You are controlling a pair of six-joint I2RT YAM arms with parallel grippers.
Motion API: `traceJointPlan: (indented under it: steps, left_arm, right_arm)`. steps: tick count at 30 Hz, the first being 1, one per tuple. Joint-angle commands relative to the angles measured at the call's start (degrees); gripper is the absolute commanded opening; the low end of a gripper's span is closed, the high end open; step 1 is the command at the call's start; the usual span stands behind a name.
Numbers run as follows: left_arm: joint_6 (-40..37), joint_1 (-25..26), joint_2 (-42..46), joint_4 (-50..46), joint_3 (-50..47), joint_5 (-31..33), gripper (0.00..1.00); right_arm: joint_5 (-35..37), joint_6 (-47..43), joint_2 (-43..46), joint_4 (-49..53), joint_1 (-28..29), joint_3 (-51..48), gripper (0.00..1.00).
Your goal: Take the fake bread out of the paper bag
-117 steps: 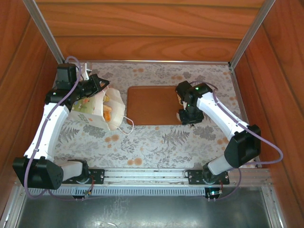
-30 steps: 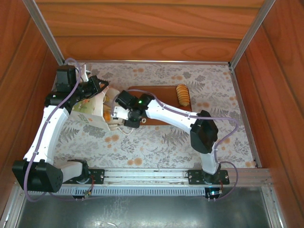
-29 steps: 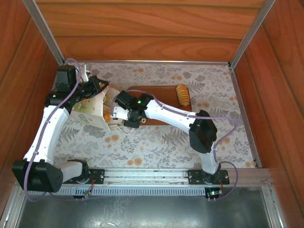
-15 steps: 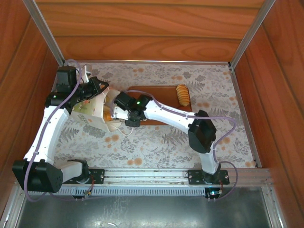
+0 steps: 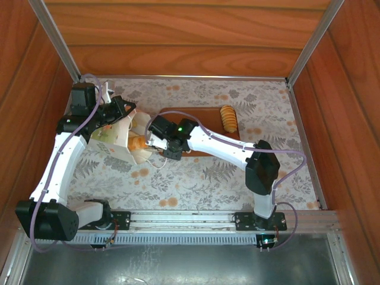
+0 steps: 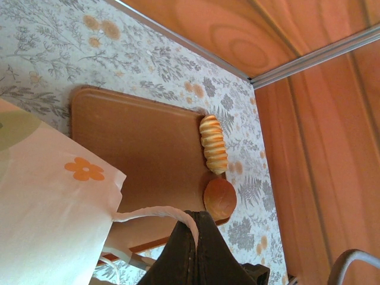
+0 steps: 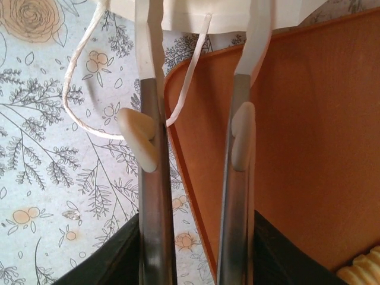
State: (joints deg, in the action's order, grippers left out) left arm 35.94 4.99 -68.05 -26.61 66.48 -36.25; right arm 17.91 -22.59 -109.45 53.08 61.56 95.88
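The left fingers pinch together on the paper bag's cord handle; the right fingers stand apart, empty, beside the bag

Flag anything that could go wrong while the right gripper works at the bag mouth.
1. A loose cord handle loops right beside the open right gripper. It could snag a finger and drag the paper bag along.
2. The left gripper seems to grip the paper bag just by its other cord handle, so a push might tip or swing it.
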Motion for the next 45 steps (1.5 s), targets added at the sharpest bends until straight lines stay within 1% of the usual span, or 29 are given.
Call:
traceJointPlan:
  steps: [1,3,8,12,16,22,25,30,37,45]
  left_arm:
    - [-0.19,0.1,0.93,1.1,-0.27,-0.72,0.0]
    - [-0.25,0.06,0.94,1.12,-0.29,-0.8,0.0]
    - [-0.26,0.07,0.75,1.12,-0.21,-1.01,0.0]
    - [-0.3,0.04,0.61,1.12,-0.21,-1.05,0.0]
    - [-0.26,0.07,0.51,1.11,-0.16,-1.19,0.0]
    - [-0.26,0.09,0.81,1.11,-0.21,-1.08,0.0]
    - [-0.41,0.06,0.73,1.12,-0.08,-1.09,0.0]
    - [-0.57,0.09,0.62,1.12,-0.08,-0.96,0.0]
    - [-0.82,-0.04,0.61,1.12,-0.29,-0.65,0.0]
    - [-0.77,0.0,0.1,1.12,0.18,-0.59,0.0]
  right_arm:
    - [0.33,0.34,-2.76,1.96,0.5,3.48,0.46]
    - [1.29,-0.6,-3.63,2.29,0.52,4.7,0.5]
    - [1.42,-4.36,-4.6,1.26,0.54,5.99,0.53]
    - [2.72,-6.78,-4.96,-1.27,0.71,5.92,0.55]
    - [2.46,-7.63,-6.18,-1.27,0.68,7.16,0.55]
    - [1.67,-7.91,-7.43,-0.28,0.68,8.32,0.48]
    - [1.99,-7.35,-7.15,0.58,0.81,8.76,0.42]
    - [2.49,-5.51,-3.5,1.26,1.03,8.14,0.36]
    - [3.59,-4.68,4.93,1.48,1.11,0.27,0.36]
    - [4.41,-0.09,11.88,3.93,1.09,-5.47,0.36]
